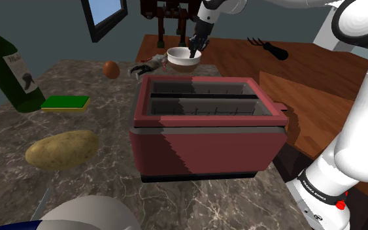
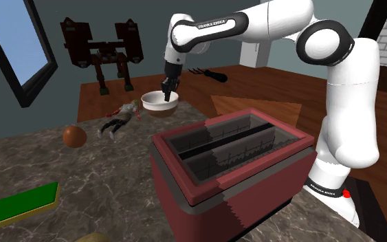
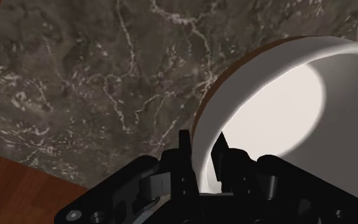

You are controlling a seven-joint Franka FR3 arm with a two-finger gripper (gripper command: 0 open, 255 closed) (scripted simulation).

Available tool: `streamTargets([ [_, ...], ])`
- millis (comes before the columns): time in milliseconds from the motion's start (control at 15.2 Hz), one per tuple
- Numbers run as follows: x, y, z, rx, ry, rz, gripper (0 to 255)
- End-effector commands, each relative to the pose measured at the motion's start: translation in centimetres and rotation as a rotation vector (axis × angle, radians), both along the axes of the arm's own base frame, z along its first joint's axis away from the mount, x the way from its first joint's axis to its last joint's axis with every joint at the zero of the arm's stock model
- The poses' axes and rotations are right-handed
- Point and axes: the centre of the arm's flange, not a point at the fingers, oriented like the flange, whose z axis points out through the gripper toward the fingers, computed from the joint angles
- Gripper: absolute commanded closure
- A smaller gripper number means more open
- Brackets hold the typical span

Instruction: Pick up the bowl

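Bowl (image 1: pixel 184 57) (image 2: pixel 159 103) (image 3: pixel 266 108): 1 item, white inside, brown on the outer wall. It stands upright with its mouth facing up. It is round, so it has no long axis. It sits on the dark marbled counter (image 1: pixel 110 111) at the far end, close to the counter's edge, with wooden floor (image 1: pixel 319 72) beyond.

Gripper (image 1: pixel 195 47) (image 2: pixel 166 93) (image 3: pixel 201 143): 1 item, all black, pointing down at the bowl's rim on the side toward the shoulder view's right. In the wrist view its 2 fingers (image 3: pixel 184 149) straddle the rim wall, 1 outside and 1 inside the bowl, clamped on the wall.

Toaster (image 1: pixel 208 124) (image 2: pixel 233 165): 1 item, dark red with 2 long slots, standing between the bowl and the stand. A strip of bare counter separates it from the bowl.

Toy figure (image 1: pixel 146 66) (image 2: pixel 119 118): 1 item, lying flat just beside the bowl, on the shoulder view's left.

Brown ball (image 1: pixel 111 69) (image 2: pixel 74 136): 1 item, further left, apart from the bowl.

Sponge (image 1: pixel 66 103) (image 2: pixel 20 205): 1 item, green over yellow, well apart from the bowl.

Bottle (image 1: pixel 6 65): 1 item, dark green, labelled, beside the sponge.

Potato (image 1: pixel 61 149): 1 item, near the counter's near end.

Dark utensil (image 1: pixel 270 49) (image 2: pixel 209 74): 1 item, on the wood beyond the bowl.

Open room: bare marble lies around the bowl in the wrist view, and the counter's edge runs close by with wood past it.
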Motion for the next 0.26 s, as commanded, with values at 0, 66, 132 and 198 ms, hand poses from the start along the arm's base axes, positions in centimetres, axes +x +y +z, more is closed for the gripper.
streamTargets([
  [0,-0.04,-0.04,1.08,0.0,0.0,0.0,255],
  [66,-0.04,-0.04,1.61,0.0,0.0,0.0,255],
  [132,-0.05,-0.04,1.69,0.0,0.0,0.0,255],
  [198,-0.04,-0.04,1.69,0.0,0.0,0.0,255],
])
